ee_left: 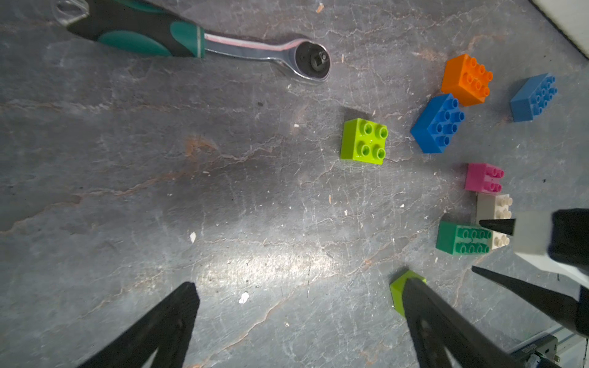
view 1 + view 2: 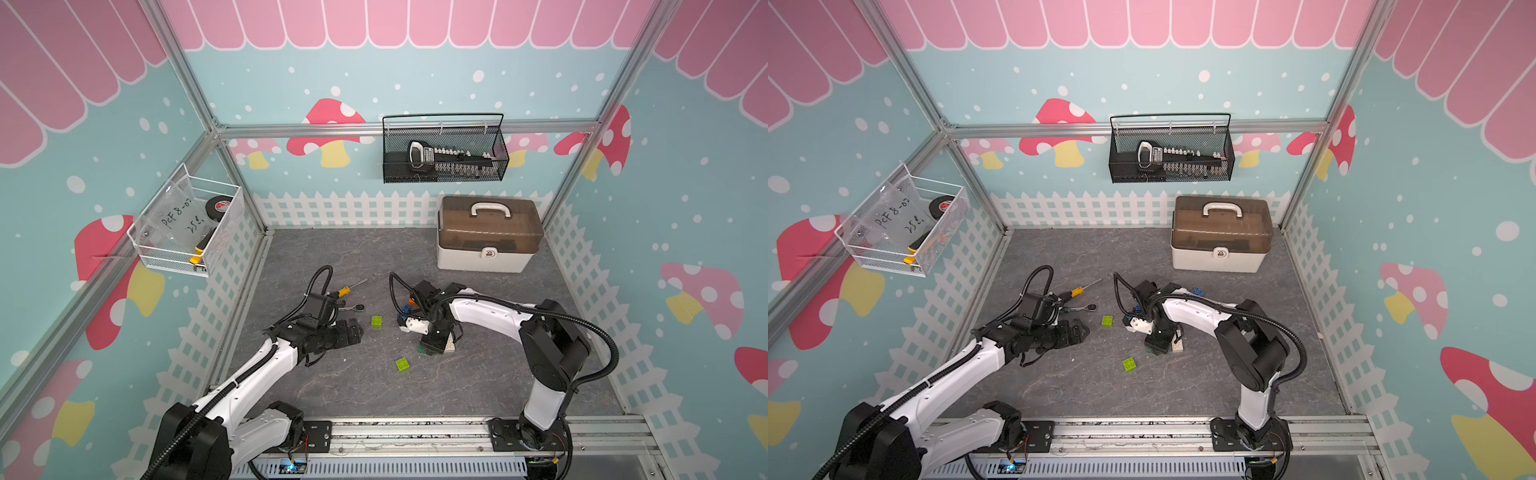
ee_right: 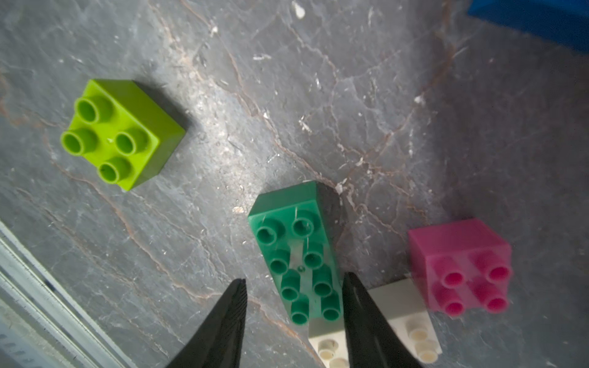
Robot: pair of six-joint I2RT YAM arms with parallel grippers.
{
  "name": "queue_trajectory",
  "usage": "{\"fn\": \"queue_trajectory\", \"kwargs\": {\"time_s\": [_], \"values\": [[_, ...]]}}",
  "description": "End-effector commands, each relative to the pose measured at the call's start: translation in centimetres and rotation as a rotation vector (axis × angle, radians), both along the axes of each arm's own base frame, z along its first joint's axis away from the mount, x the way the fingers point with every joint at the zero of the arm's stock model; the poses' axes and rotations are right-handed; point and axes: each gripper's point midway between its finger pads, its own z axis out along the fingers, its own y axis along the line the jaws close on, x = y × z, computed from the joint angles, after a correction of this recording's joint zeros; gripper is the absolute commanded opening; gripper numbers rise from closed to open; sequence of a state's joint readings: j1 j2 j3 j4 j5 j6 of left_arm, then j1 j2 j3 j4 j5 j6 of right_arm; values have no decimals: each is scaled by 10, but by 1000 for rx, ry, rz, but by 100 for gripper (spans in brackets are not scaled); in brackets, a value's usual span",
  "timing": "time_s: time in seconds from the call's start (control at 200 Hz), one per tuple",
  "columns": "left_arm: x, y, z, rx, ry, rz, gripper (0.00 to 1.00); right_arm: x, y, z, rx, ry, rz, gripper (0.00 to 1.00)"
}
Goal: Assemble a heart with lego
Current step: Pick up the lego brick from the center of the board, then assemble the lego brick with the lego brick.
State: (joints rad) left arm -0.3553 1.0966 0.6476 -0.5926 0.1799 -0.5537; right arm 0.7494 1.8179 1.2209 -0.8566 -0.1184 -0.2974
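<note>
The heart is out of view; the lego lies loose on the grey mat. My right gripper [image 3: 293, 277] points down, open, astride the dark green brick [image 3: 296, 248]. One finger is against the brick's side and the other stands a gap away. A white brick [image 3: 395, 302] sits at the green one's end, beside a pink brick [image 3: 462, 264]. Lime bricks [image 2: 377, 321] [image 2: 402, 364] lie between the arms. Two blue bricks [image 1: 436, 124] [image 1: 534, 97] and an orange brick [image 1: 467, 79] lie further off. My left gripper [image 1: 301, 285] hovers wide open and empty, one finger covering part of a lime brick [image 1: 396, 290].
A ratchet wrench [image 1: 197, 41] and a yellow-handled screwdriver [image 2: 345, 291] lie by the left arm. A lidded storage box [image 2: 488, 235] stands at the back right. A black mesh basket [image 2: 444, 153] and a white wire basket [image 2: 187, 224] hang on the walls.
</note>
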Motion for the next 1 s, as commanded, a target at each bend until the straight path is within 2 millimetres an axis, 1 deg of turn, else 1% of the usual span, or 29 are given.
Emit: {"fn": "queue_trajectory", "kwargs": {"time_s": [0.0,0.09,0.16,0.2,0.265,0.33,0.41,0.46,0.51,0.585,0.64,0.69,0.73,0.851,0.996], "values": [[-4,2,1,-8,20,16,99,0,8,-5,7,-3,76,47],[-5,1,-1,-9,25,14,99,-1,8,-10,4,-8,79,45],[-5,2,-3,-6,32,17,99,-1,8,-12,0,-11,74,36],[-5,2,-2,-6,31,17,99,0,7,-11,-3,-17,66,31],[-5,1,-2,-12,33,15,99,-1,7,-8,2,-19,45,27],[-5,0,-2,-16,34,15,99,-2,6,-4,12,-28,13,24],[-5,-1,-3,-15,38,12,99,-4,5,0,20,-29,-58,23],[-5,-1,-2,-21,39,13,99,-4,7,8,38,-27,-129,23],[-5,-3,-1,-30,37,9,99,-2,9,19,54,-38,-221,23],[-5,-3,2,-35,30,11,99,0,12,45,72,-62,-368,22],[-5,-1,3,-36,22,25,99,4,12,64,74,-87,-508,23],[-5,0,5,-40,14,41,99,-1,20,76,105,-67,-600,23],[-5,2,6,-45,13,56,99,-4,25,81,114,-64,-660,24],[-10,7,5,-57,11,96,99,-13,41,78,85,-52,-743,23],[-17,13,-1,-78,11,153,99,-22,65,64,49,-17,-781,22]]}}
